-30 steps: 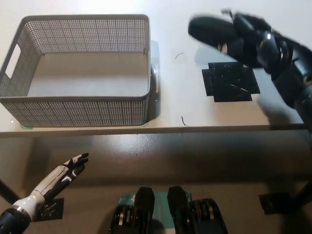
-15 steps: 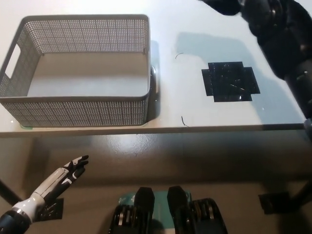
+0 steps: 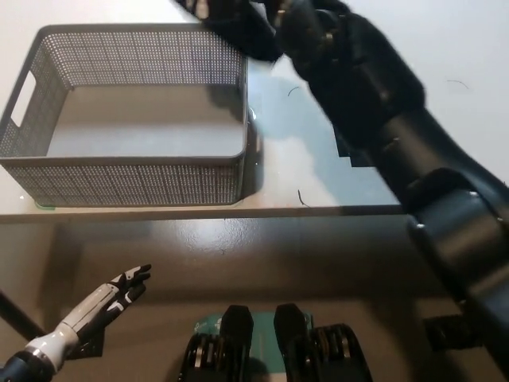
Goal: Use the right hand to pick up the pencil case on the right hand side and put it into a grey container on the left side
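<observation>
The grey mesh container (image 3: 119, 179) stands on the left of the table, and nothing shows inside it. My black right arm reaches from the bottom right across the table to the picture's top. My right hand (image 3: 306, 32) is shut on the black pencil case (image 3: 242, 36), which hangs above the container's far right corner. Part of the case runs off the top edge. My white left hand (image 3: 119, 290) rests below the table's front edge at the lower left, open with fingers apart.
A black tape mark (image 3: 346, 153) on the pale table (image 3: 286, 171) is mostly covered by my right arm. The table's front edge runs across the picture just below the container. Dark floor lies beneath it.
My right arm has swung left with the pencil case, from above the table's far right to over the container's far right corner. The left hand has barely moved.
</observation>
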`<state>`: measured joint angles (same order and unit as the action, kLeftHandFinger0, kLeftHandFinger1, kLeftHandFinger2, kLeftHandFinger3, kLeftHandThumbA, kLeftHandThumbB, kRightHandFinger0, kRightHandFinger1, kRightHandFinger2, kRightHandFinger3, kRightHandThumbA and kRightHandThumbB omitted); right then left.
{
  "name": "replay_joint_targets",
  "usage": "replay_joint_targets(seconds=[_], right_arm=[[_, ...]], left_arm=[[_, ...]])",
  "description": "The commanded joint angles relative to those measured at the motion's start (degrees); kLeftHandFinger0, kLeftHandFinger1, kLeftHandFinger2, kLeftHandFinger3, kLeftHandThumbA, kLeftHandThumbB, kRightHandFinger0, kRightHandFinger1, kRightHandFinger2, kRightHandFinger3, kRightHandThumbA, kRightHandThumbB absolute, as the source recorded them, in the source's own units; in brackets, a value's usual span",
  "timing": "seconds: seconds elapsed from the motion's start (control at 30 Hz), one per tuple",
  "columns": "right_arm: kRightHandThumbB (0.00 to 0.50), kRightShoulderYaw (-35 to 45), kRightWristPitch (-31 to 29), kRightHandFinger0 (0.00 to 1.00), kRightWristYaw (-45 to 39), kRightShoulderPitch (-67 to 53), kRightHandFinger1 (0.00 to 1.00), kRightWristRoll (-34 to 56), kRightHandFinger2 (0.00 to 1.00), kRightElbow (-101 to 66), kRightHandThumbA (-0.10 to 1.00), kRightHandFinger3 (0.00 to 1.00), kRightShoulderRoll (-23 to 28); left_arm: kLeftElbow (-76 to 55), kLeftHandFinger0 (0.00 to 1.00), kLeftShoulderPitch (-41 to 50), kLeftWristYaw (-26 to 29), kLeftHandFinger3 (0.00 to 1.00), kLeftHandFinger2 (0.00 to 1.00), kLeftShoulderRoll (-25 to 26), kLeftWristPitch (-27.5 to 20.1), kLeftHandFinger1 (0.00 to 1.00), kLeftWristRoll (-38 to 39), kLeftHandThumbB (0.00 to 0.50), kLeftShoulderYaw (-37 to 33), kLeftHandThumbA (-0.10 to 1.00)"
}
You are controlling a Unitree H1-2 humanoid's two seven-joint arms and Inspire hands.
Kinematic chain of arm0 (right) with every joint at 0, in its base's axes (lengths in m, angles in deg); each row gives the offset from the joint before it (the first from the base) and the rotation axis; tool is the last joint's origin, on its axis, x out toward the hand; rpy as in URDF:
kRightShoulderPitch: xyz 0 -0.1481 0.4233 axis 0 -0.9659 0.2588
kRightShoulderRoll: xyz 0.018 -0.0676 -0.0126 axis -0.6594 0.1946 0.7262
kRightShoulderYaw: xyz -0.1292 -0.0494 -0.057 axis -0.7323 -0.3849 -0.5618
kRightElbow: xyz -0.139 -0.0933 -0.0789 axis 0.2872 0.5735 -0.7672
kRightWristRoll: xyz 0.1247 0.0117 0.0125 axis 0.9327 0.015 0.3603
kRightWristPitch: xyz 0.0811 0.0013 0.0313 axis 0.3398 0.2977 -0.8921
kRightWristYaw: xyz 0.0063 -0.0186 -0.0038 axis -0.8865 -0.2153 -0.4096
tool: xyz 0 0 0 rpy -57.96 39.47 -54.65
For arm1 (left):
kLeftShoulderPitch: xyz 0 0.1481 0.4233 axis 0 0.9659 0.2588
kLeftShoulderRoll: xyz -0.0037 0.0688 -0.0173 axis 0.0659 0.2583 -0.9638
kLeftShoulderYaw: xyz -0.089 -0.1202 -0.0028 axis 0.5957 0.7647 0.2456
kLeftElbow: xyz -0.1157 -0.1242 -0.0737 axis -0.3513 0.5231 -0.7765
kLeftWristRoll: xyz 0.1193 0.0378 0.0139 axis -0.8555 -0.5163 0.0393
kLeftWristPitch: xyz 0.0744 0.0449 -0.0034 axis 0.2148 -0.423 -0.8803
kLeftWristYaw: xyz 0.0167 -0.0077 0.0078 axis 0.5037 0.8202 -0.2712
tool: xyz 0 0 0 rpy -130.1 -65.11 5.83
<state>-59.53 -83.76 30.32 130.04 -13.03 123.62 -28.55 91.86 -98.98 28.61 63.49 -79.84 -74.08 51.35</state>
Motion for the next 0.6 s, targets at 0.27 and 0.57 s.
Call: replay_joint_targets(seconds=[0.27,0.57], right_arm=[[0.000,0.5,-2.1,0.40,6.7,8.2,0.56,1.7,0.75,12.0,0.71,0.71,-6.6],[0.341,0.5,-5.2,0.46,8.5,7.7,0.52,2.3,0.66,15.0,1.00,0.84,-7.3]], left_arm=[[-1.3,1.00,-2.7,-1.1,1.00,1.00,1.0,-1.7,1.00,-2.4,0.444,-2.1,1.00],[-1.8,1.00,-3.8,-2.3,1.00,1.00,0.9,-1.1,1.00,-1.1,0.453,-2.5,1.00]])
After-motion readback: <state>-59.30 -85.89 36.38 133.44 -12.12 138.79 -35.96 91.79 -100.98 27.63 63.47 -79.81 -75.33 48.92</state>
